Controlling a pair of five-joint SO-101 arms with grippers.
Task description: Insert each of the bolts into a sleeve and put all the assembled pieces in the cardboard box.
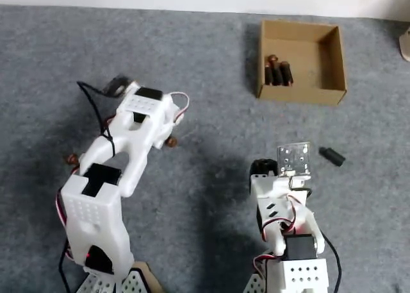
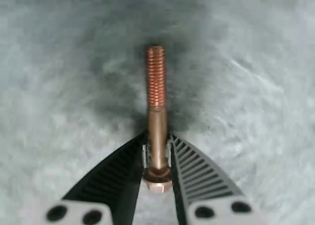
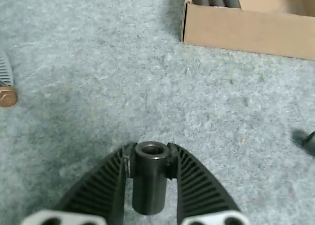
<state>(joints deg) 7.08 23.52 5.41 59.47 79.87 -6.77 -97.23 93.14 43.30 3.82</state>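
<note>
A bolt (image 2: 156, 102) is clamped near its head by the left gripper (image 2: 157, 153), with the threaded end free. A sleeve (image 3: 149, 180) is pinched by the right gripper (image 3: 150, 156), with its bore open. If the axes are not lined up, the thread could be caught on the sleeve's rim and either piece twisted in its grip. Open carpet (image 1: 211, 62) is seen between the arms. The cardboard box (image 1: 300, 94), with assembled pieces (image 1: 277, 72) inside, is set near the far right corner. A spare sleeve (image 1: 332, 156) toward the right edge could be knocked.

Coppery metal bolt (image 2: 156, 112), matt dark sleeve (image 3: 149, 185)
</note>
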